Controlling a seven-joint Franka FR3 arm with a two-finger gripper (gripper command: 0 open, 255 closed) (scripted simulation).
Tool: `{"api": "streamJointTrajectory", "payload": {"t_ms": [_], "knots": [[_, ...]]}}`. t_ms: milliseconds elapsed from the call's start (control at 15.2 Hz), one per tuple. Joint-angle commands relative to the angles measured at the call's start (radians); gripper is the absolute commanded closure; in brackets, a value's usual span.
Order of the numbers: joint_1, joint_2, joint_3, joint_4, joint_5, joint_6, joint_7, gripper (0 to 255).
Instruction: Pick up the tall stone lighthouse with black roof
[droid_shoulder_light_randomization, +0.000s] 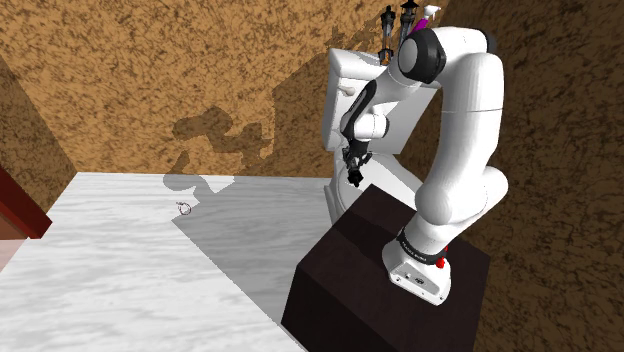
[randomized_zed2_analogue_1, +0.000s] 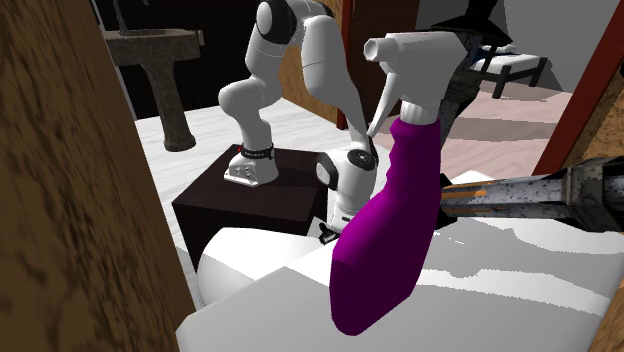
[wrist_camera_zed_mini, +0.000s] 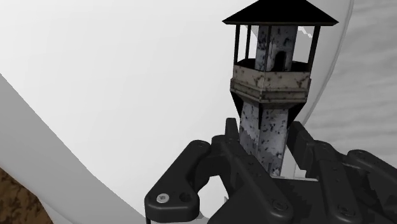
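— Where is the tall speckled grey stone lighthouse with a black pointed roof (wrist_camera_zed_mini: 270, 83)?

— In the all-black two-finger gripper (wrist_camera_zed_mini: 264, 137). In the wrist view its shaft runs down between the two fingers (wrist_camera_zed_mini: 230, 149). The railed gallery and the roof stand out beyond the fingertips, against a smooth white curved surface.

— So the jaws are closed on it?

— Yes. One finger presses each side of the shaft, clamping it high up, just below the gallery.

— And in the shoulder view?

— The gripper (droid_shoulder_light_randomization: 352, 168) hangs just right of the frame's middle, in front of a white tank-shaped fixture (droid_shoulder_light_randomization: 345, 75) that stands against the mottled brown wall (droid_shoulder_light_randomization: 150, 70). The white arm with dark joints (droid_shoulder_light_randomization: 465, 110) arches from the upper right down to the dark brown box stand (droid_shoulder_light_randomization: 350, 270) at the lower right. A white marbled floor (droid_shoulder_light_randomization: 120, 270) covers the lower left.

— Anything else nearby?

— In the second exterior view a purple spray bottle with a white trigger head (randomized_zed2_analogue_1: 395, 220) looms at the centre of the frame on a white surface. The arm is behind it, upper middle. The shoulder view has that bottle small at its top edge, on top of the fixture.
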Motion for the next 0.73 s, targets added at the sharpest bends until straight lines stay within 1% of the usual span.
{"api": "streamJointTrajectory", "payload": {"t_ms": [0,660], "knots": [[-0.001,0.002,0.0,0.0,0.001,0.001,0.001,255],[0.042,-0.136,-0.055,-0.034,-0.057,-0.102,0.038,255]]}}
